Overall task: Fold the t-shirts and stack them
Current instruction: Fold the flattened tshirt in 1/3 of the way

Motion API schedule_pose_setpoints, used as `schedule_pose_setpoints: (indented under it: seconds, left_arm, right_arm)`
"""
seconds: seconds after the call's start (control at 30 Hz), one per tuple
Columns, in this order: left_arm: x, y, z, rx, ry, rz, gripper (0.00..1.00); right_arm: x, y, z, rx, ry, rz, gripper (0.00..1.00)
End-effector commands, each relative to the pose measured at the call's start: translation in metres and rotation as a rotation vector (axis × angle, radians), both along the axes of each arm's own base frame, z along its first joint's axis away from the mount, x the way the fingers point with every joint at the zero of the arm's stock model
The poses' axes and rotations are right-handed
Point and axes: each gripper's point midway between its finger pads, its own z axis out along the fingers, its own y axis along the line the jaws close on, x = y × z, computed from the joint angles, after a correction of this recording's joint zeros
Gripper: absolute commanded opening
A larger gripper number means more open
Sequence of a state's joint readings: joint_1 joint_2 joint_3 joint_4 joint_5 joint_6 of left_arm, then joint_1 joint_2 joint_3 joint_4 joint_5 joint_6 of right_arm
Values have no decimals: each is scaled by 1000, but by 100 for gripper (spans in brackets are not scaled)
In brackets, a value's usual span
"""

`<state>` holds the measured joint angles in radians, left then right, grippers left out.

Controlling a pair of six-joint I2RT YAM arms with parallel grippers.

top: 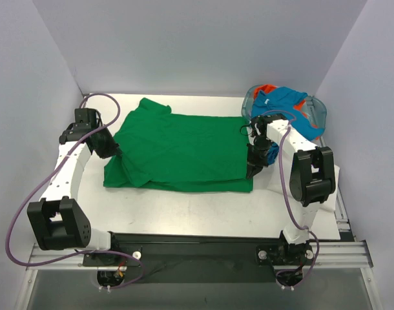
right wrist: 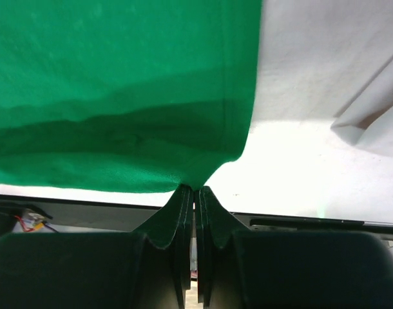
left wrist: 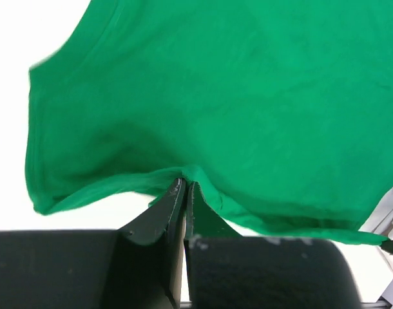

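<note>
The bright green t-shirt (top: 181, 150) lies spread on the white table, its near part doubled over. My left gripper (top: 117, 154) is shut on the shirt's left edge; the left wrist view shows the cloth (left wrist: 235, 103) pinched at the fingertips (left wrist: 178, 188). My right gripper (top: 250, 172) is shut on the shirt's near right corner; the right wrist view shows the cloth (right wrist: 119, 96) pinched and lifted. The turquoise blue t-shirt (top: 284, 103) and a bit of the orange-red t-shirt (top: 267, 89) lie bunched at the back right.
A clear bin (top: 318, 113) at the back right holds the blue and orange-red shirts. Grey walls close in the table at the back and both sides. A black strip (top: 197, 240) runs along the table's near edge by the arm bases.
</note>
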<state>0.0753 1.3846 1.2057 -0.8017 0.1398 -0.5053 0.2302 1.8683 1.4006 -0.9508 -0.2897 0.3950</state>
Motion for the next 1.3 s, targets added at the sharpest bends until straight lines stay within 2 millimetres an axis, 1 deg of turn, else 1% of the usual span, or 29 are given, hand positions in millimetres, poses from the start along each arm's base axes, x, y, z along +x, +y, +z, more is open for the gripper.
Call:
schedule_pose_setpoints:
  seconds: [0.0, 0.03, 0.07, 0.1, 0.13, 0.17, 0.2, 0.27, 0.3, 0.33, 0.37, 0.4, 0.43, 0.47, 0.5, 0.6, 0.8, 0.97, 1.07, 1.27]
  left_arm:
    - [44, -9, 19, -2, -102, -81, 0]
    - [53, -9, 28, 6, -125, -87, 0]
    - [58, -11, 30, 12, -132, -97, 0]
    - [64, -11, 26, 16, -121, -97, 0]
    - [73, -11, 35, 19, -146, -98, 0]
    - [77, -12, 36, 17, -152, -103, 0]
    - [82, -13, 32, 13, -145, -109, 0]
    - [94, -15, 37, 6, -165, -123, 0]
    - [99, -16, 30, 2, -148, -131, 0]
    - [101, -17, 28, 2, -143, -137, 0]
    - [107, -17, 33, 5, -155, -142, 0]
    - [111, -17, 26, 4, -139, -145, 0]
    - [113, -16, 25, 7, -133, -144, 0]
    - [117, -15, 28, 16, -142, -142, 0]
    - [118, -14, 25, 17, -134, -139, 0]
    - [124, -13, 31, 29, -151, -134, 0]
    - [121, -8, 30, 53, -133, -128, 0]
    - [121, -9, 24, 47, -122, -132, 0]
    - [123, -10, 21, 43, -117, -131, 0]
    - [131, -6, 15, 58, -110, -112, 0]
  right_arm:
    - [7, -3, 9, 4, 35, -41, 0]
    - [17, -2, 12, 11, 16, -49, 0]
    - [22, -2, 13, 21, 12, -64, 0]
    - [25, -3, 10, 23, 20, -75, 0]
    - [33, -1, 13, 30, 2, -82, 0]
    - [36, 0, 13, 35, 0, -86, 0]
    - [39, -1, 9, 35, 11, -89, 0]
    - [50, 0, 11, 42, -7, -92, 0]
    - [53, 0, 8, 40, 2, -91, 0]
    - [56, 0, 7, 42, -1, -94, 0]
    - [61, 1, 8, 44, -10, -94, 0]
    - [63, 0, 4, 42, 0, -97, 0]
    - [64, 0, 4, 42, 0, -98, 0]
    - [67, 0, 5, 42, -4, -103, 0]
    - [68, -1, 4, 42, -2, -107, 0]
    - [70, -4, 5, 35, -8, -114, 0]
    - [71, -12, 8, 27, -14, -134, 0]
    - [70, -16, 4, 19, -4, -140, 0]
    - [72, -17, 2, 18, 0, -138, 0]
    - [76, -23, -2, 5, 3, -147, 0]
